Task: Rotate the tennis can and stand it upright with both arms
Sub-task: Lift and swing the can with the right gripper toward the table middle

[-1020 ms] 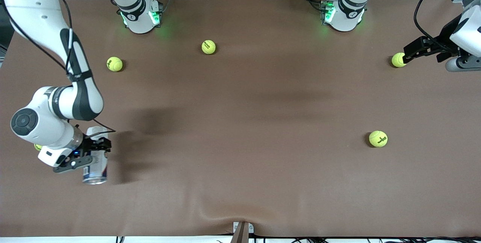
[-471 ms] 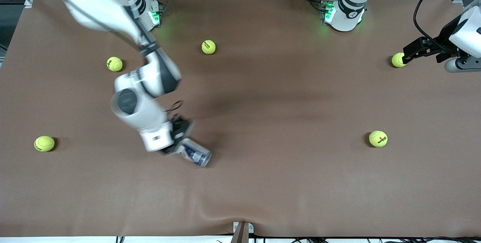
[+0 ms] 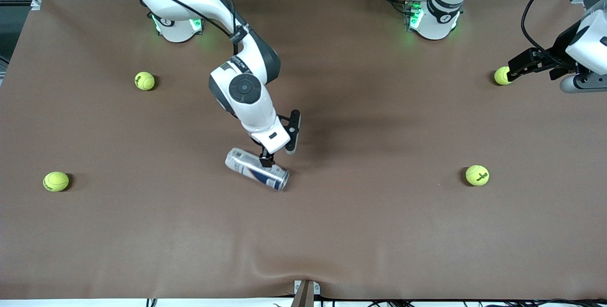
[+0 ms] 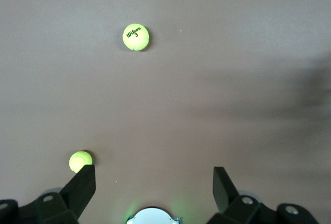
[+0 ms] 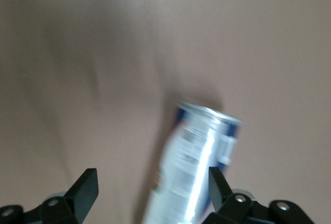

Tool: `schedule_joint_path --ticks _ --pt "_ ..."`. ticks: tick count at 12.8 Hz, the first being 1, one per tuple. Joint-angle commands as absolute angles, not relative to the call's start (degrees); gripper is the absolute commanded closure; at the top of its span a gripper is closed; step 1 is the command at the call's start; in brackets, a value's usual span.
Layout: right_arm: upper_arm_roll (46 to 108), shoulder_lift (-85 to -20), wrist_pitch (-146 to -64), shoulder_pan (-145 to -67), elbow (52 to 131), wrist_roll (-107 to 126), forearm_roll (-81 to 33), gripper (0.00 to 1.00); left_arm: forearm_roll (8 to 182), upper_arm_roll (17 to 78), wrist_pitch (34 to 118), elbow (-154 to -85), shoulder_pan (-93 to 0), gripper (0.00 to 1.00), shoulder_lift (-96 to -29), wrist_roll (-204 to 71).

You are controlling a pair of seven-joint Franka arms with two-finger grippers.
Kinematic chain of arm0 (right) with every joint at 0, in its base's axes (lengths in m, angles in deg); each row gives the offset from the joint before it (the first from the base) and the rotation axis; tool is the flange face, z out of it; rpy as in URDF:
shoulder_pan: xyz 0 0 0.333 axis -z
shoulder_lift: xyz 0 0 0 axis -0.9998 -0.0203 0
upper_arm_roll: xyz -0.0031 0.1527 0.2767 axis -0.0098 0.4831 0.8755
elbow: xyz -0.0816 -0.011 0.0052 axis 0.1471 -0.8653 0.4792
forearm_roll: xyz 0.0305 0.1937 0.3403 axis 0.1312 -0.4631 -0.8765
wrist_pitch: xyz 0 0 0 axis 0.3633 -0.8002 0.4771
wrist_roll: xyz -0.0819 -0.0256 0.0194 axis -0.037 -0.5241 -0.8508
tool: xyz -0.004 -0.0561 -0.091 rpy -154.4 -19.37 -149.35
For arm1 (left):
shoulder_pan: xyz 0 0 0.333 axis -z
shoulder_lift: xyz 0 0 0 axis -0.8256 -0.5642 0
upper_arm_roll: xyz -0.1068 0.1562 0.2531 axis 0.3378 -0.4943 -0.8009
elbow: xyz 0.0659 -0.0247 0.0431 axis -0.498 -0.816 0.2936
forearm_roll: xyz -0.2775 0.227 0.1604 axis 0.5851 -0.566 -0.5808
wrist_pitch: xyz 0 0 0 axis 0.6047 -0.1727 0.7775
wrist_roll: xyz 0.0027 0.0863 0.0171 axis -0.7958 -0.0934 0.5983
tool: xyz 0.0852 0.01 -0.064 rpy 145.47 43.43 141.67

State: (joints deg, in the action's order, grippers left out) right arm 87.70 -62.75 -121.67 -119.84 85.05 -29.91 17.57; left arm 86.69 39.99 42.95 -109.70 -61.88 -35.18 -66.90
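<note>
The tennis can [image 3: 256,169] lies on its side near the middle of the brown table, its silver rim pointing toward the left arm's end and the front camera. My right gripper [image 3: 266,159] hovers just over the can with its jaws wide open. In the right wrist view the can [image 5: 194,164] lies between the fingertips [image 5: 87,189], close to one finger, and is not clamped. My left gripper [image 3: 514,67] waits open at the left arm's end of the table, beside a tennis ball [image 3: 502,75]. The left wrist view shows this gripper [image 4: 153,189] empty, with the ball [image 4: 80,161] next to one fingertip.
Several yellow-green tennis balls lie scattered: one [image 3: 144,80] and another [image 3: 56,181] toward the right arm's end, two [image 3: 477,175] toward the left arm's end. The left wrist view shows a ball marked Wilson 3 [image 4: 136,36]. The table cover wrinkles near the front edge [image 3: 265,264].
The right arm swept the can from the right arm's end to the table's middle, turning it. Its jaws now stand open over the lying can. The left arm has not moved.
</note>
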Motion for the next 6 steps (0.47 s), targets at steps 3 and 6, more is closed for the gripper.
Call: schedule_joint_path --ticks 3,6 --pt "87.7 -63.4 -122.2 -118.4 84.4 -31.8 18.0 0.00 85.6 40.5 43.2 -109.7 -62.3 0.00 -35.4 -67.5" --pt "87.7 -63.8 -122.2 -118.4 84.6 -31.7 18.0 0.00 85.6 40.5 43.2 -109.9 -62.3 0.00 -35.4 -67.5"
